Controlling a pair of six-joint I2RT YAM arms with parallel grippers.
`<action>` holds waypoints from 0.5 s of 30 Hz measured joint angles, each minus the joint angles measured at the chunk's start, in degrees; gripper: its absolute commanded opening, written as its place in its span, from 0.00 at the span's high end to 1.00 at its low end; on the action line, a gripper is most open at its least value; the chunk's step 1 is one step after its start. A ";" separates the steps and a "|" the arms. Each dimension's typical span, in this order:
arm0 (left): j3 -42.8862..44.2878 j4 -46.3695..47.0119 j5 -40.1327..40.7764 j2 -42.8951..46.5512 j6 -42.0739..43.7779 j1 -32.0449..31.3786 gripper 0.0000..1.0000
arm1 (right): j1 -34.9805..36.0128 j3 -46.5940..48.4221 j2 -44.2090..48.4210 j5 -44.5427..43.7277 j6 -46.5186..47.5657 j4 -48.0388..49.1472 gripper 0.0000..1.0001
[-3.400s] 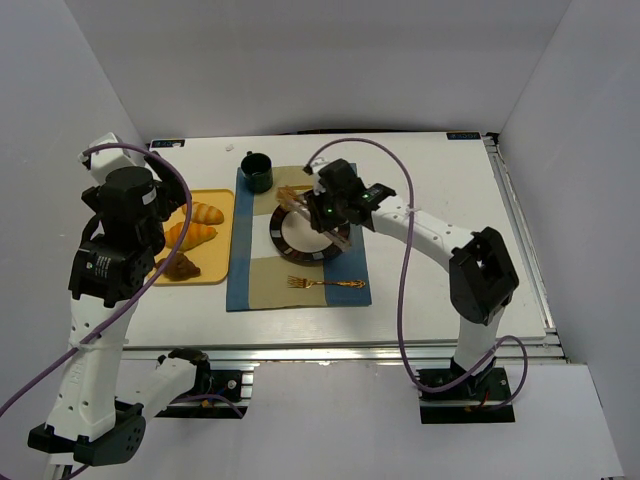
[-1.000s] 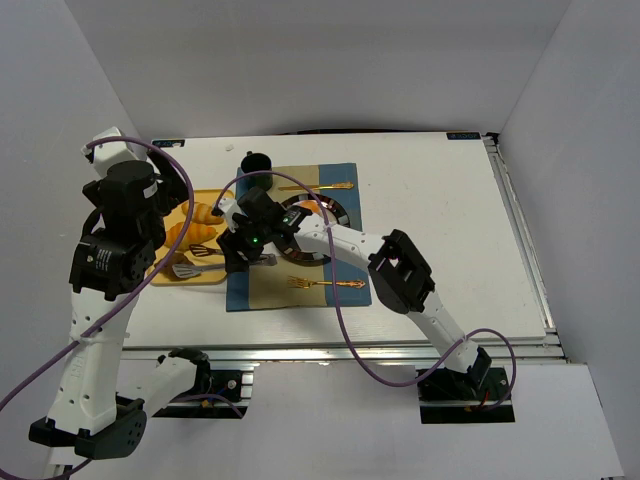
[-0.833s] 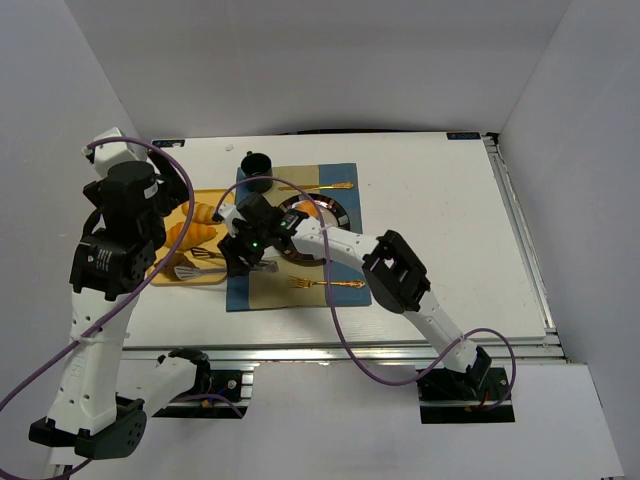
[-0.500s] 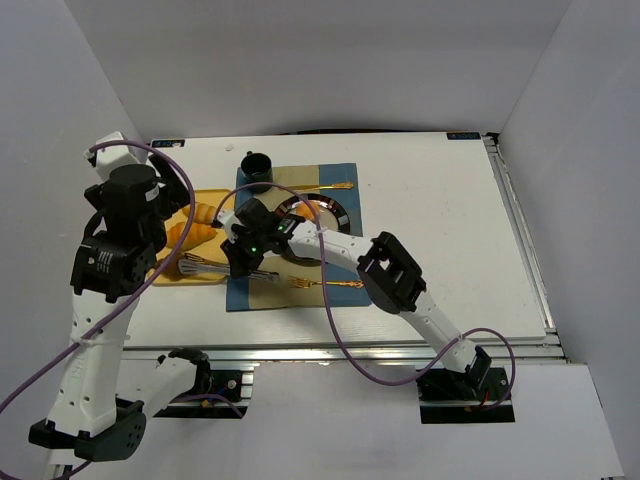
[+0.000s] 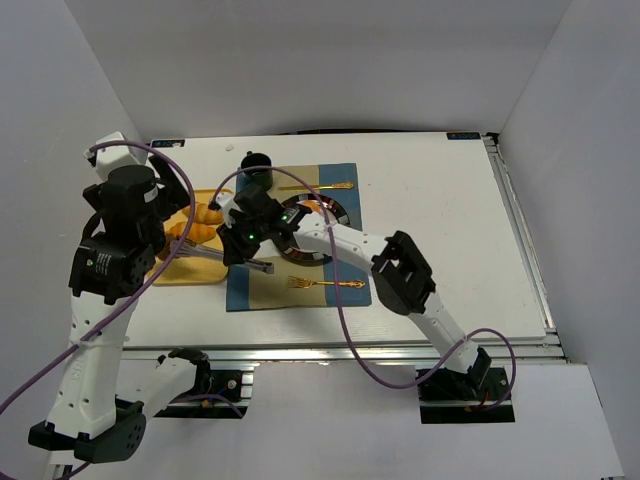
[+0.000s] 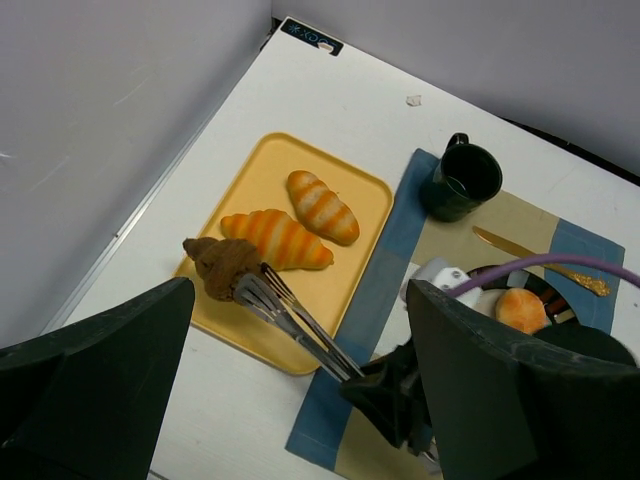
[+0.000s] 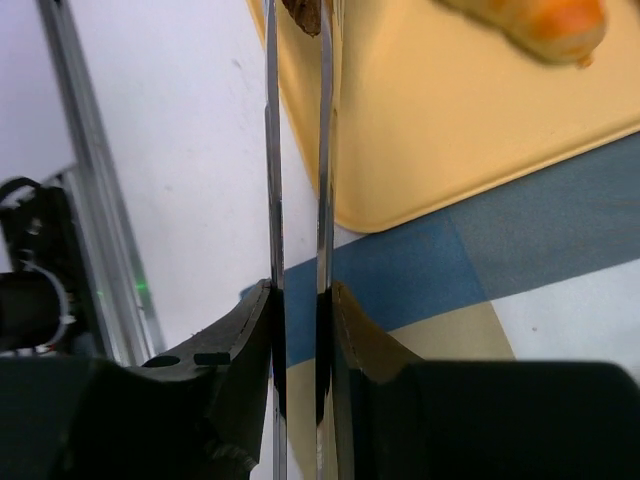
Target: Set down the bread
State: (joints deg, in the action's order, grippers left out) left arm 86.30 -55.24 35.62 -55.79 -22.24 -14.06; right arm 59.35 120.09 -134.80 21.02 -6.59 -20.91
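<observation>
The dark brown chunk (image 6: 222, 268) is at the near left corner of the yellow tray (image 6: 345, 290), pinched between the tips of metal tongs (image 6: 300, 325). My right gripper (image 7: 297, 300) is shut on the tongs' handles (image 5: 205, 253) and reaches left over the placemat. In the right wrist view the chunk (image 7: 305, 12) shows at the top between the two blades. The round pale-golden bun (image 6: 520, 308) lies on the dark-rimmed plate (image 5: 335, 212). My left gripper (image 6: 300, 395) hangs high above the tray, wide open and empty.
Two striped croissants (image 6: 322, 206) (image 6: 277, 238) lie on the tray. A dark green mug (image 6: 462, 182) stands at the blue and tan placemat's (image 6: 385, 270) far corner. A gold knife (image 5: 320, 187) and a gold fork (image 5: 325, 284) lie on the placemat.
My right gripper swung left from the plate to the tray with the tongs. In the last half second the tongs shifted slightly away from the near edge. The left arm barely moved.
</observation>
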 measured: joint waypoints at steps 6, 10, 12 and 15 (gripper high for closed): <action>4.09 0.22 -0.07 -1.66 1.86 0.00 0.02 | -1.22 -10.97 14.01 -1.38 -4.26 1.03 0.84; 4.96 2.03 -0.70 -2.12 2.78 0.00 0.02 | -4.24 -21.07 25.99 -3.69 -5.57 1.31 0.84; 4.02 3.48 -1.36 -1.75 2.73 0.00 0.02 | -6.19 -25.55 31.04 -5.20 -5.55 1.46 0.84; 2.14 4.74 -2.43 -1.03 2.62 0.00 0.02 | -9.66 -33.07 37.97 -7.34 -5.31 1.05 0.84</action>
State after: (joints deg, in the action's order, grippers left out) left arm 88.44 -50.50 33.19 -56.82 -19.62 -14.06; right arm 49.69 87.02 -96.84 13.67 -11.90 -19.86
